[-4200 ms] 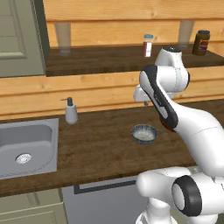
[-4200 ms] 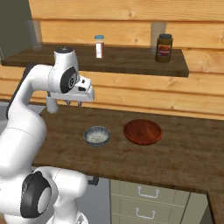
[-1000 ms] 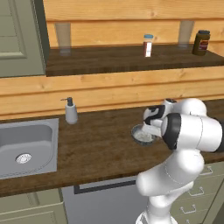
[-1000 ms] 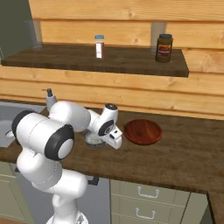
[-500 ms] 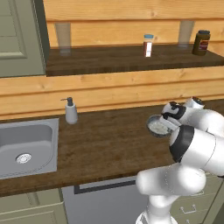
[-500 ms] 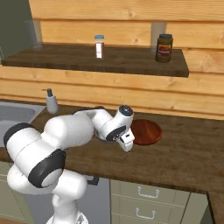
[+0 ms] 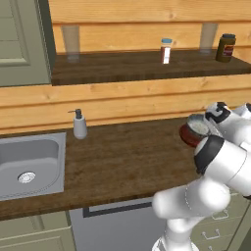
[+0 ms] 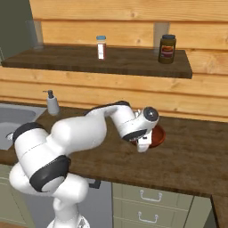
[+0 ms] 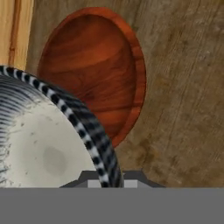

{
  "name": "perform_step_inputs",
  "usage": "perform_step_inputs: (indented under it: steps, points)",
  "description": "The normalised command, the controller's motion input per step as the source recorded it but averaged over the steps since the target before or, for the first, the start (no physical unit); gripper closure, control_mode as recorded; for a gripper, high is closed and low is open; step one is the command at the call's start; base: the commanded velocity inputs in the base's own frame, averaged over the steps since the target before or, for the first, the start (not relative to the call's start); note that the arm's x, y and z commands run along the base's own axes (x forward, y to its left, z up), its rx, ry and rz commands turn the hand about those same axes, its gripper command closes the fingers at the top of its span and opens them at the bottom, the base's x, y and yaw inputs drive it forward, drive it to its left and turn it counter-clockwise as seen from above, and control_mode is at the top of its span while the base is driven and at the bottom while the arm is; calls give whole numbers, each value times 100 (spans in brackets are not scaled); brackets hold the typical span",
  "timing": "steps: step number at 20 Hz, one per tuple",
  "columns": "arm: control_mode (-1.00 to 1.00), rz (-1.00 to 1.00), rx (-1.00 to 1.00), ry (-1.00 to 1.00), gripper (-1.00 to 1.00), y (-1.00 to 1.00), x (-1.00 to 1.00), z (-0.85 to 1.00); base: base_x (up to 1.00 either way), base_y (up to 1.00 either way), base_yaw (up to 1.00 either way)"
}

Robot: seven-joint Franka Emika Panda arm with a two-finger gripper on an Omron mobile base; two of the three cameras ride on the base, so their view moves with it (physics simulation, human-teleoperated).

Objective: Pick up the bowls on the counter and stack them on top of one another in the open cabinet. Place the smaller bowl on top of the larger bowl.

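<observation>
- Smaller bowl (image 9: 39,144): grey-blue, ridged rim, pale speckled inside; lifted off the desk (image 7: 122,157), rim clamped betw. the fingertips of the end effector (image 9: 106,177).
- Its position: partly over the larger bowl (image 9: 94,74), overlapping that bowl's near edge in hand view.
- Larger bowl: red-brown, flat on desk, below the open cabinet (image 8: 133,67) shelf.
- On that shelf: spice jar (image 8: 101,47) & dark jar (image 8: 167,49), well apart.
- Soap dispenser (image 7: 79,125) on desk, far from larger bowl, just beside the sink (image 7: 29,162).
</observation>
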Motion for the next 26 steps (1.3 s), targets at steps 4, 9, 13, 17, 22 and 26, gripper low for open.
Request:
perform_step_inputs:
  steps: [4,9,13,17,22,26]
  points:
    - [-100,-1,10,19,100,-52,53,-8,0,0,0]
    - [-100,0,4,23,100,-57,48,-42,0,0,0]
    - [-100,0,5,13,100,-46,47,-29,0,0,0]
    - [-100,-1,2,2,100,-17,53,-16,0,0,0]
    - [-100,-4,0,0,-100,0,56,-8,0,0,0]
    - [-100,-3,-2,0,-100,2,20,-2,0,0,0]
